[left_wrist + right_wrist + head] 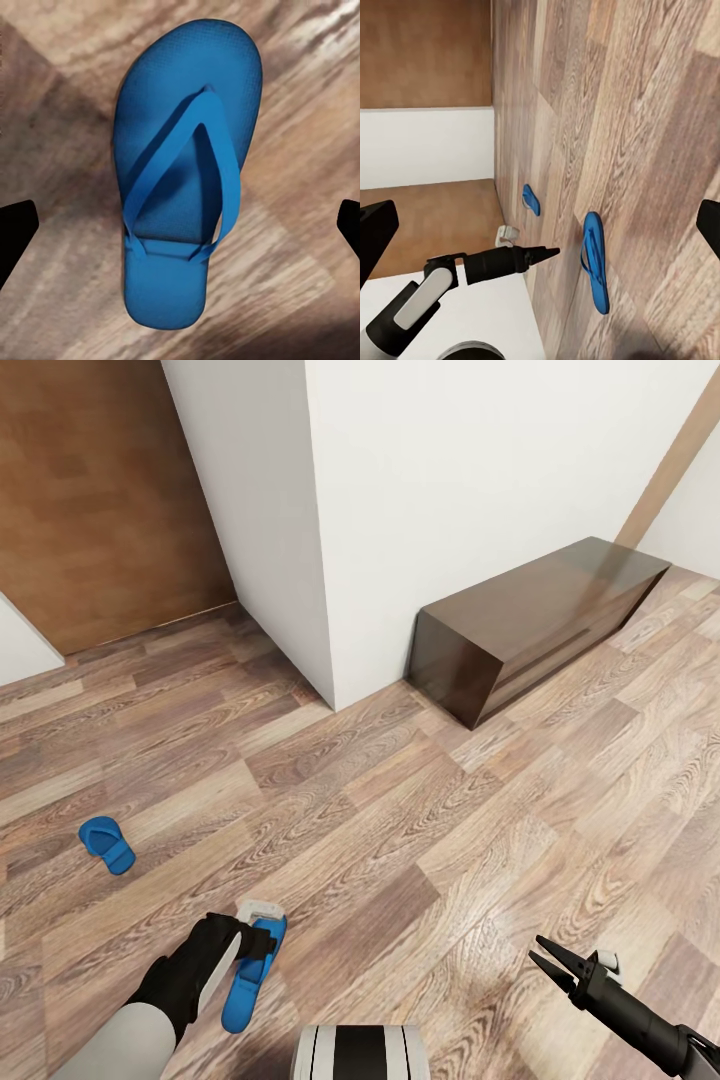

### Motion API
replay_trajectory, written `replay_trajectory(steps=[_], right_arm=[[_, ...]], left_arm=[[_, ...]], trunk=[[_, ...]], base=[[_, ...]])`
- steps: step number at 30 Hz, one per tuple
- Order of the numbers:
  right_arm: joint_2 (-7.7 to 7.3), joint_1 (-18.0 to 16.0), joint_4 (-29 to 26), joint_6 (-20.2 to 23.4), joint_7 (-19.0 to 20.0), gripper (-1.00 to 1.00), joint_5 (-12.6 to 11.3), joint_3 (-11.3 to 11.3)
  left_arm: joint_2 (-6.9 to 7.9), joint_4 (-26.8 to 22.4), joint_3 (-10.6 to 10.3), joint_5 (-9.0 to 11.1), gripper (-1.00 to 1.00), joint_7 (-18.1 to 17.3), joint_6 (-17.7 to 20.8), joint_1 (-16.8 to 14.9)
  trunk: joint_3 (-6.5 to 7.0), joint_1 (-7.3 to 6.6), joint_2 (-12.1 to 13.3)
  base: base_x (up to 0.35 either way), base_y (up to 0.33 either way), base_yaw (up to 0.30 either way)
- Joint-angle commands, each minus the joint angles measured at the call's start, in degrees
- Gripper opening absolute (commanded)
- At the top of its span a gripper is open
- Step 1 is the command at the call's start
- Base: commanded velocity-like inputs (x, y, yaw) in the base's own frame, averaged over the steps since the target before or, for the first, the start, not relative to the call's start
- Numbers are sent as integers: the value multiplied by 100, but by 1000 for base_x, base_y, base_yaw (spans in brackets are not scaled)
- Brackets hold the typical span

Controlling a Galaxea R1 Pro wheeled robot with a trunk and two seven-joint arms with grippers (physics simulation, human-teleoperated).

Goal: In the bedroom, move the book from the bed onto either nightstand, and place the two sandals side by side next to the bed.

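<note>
Sandal pickup under way: left gripper [258,938], jaws spread, over near sandal [184,187]; next, descend and close; right gripper [556,957] open, idle.

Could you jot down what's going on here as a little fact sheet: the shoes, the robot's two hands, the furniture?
near sandal: flat bright blue sandal on the wood-plank floor, directly under the left gripper
far sandal: second blue sandal, apart, lying alone further left
left gripper: jaws open, above the near sandal
right gripper: open, holding nothing
furniture: long dark brown wooden bench against the white wall
</note>
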Motion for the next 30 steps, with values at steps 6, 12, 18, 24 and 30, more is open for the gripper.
replay_trajectory(steps=[6,12,18,24,30], right_arm=[[0,-1,2,60,13,100,-15,-3],[0,-1,7,60,12,100,-15,-3],[0,-1,8,60,13,100,-15,-3],[0,-1,9,60,14,100,-15,-3],[-3,-1,14,60,14,100,-13,-3]], left_arm=[[1,-13,-20,-3,100,-11,24,-1],[3,-14,-19,-3,100,-11,23,-1],[6,-17,-19,-3,100,-11,23,-1],[12,-25,-19,-2,100,-9,23,-1],[8,-29,-19,-2,100,-7,23,-1]], trunk=[[-115,12,-8],[-247,27,-16],[-358,40,-23],[-358,40,-23],[-358,40,-23]], base=[[0,0,0],[0,0,0],[0,0,0],[0,0,0],[0,0,0]])
